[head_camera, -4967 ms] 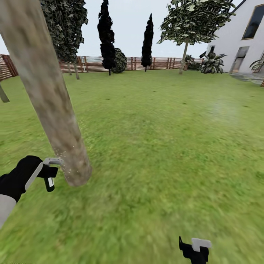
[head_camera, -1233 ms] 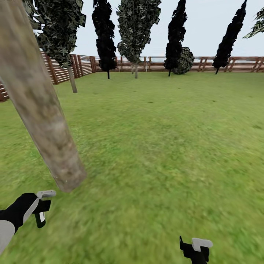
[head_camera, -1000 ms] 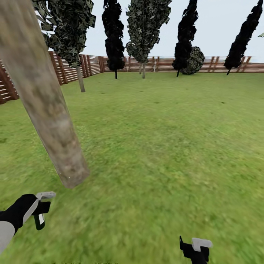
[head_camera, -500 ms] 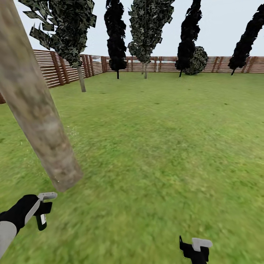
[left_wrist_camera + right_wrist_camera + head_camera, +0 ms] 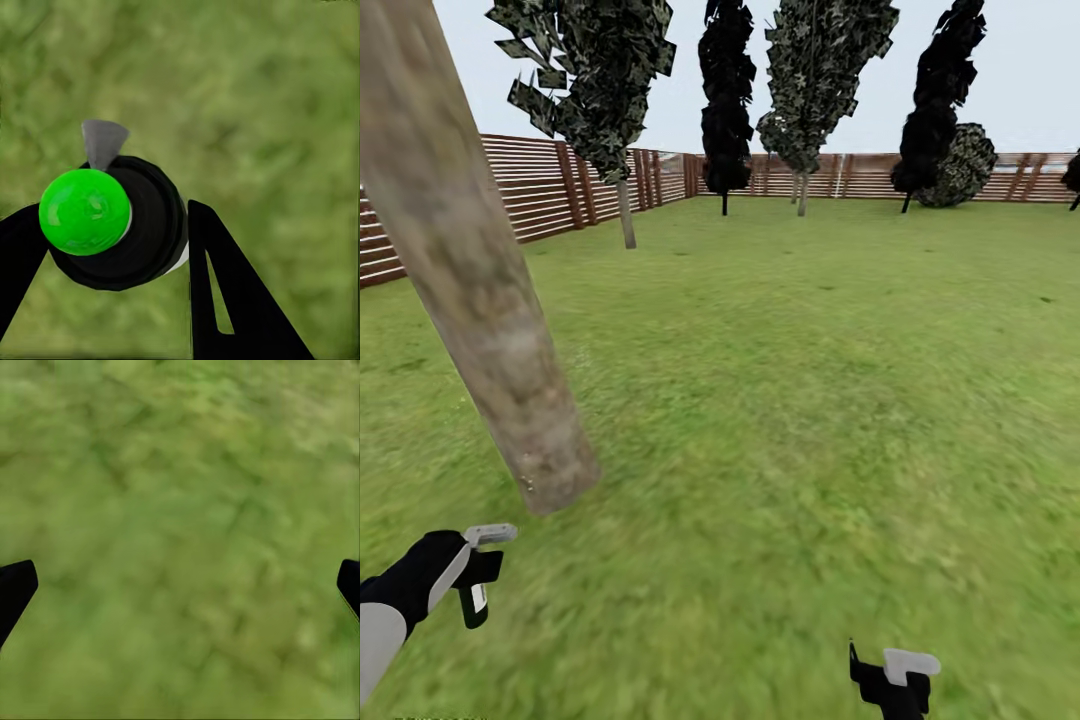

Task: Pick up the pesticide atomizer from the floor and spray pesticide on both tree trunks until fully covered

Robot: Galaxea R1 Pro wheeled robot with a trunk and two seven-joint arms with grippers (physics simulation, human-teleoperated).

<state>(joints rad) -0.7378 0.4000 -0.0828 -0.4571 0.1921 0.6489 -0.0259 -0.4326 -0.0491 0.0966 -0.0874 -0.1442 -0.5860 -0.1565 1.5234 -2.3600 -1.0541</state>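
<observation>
- Swinging further round, your head camera has slid the fence and the far conifers sideways since half a second ago; the tree trunk and both arms sit almost where they were in frame.
- You have the pesticide atomizer pinched between the left gripper fingers, which press on its black body from either side; in the head view it hangs at about 8 o'clock, just short of the trunk's foot.
- Judge it a light, rigid, smooth-sided canister: it could twist in a two-finger pinch, so keep the hold on the body, below the green cap.
- Its long axis runs along the fingers; the grey nozzle juts sideways from the top, roughly toward the trunk.
- Your right gripper idles at 5 o'clock, jaws spread wide over bare grass.
</observation>
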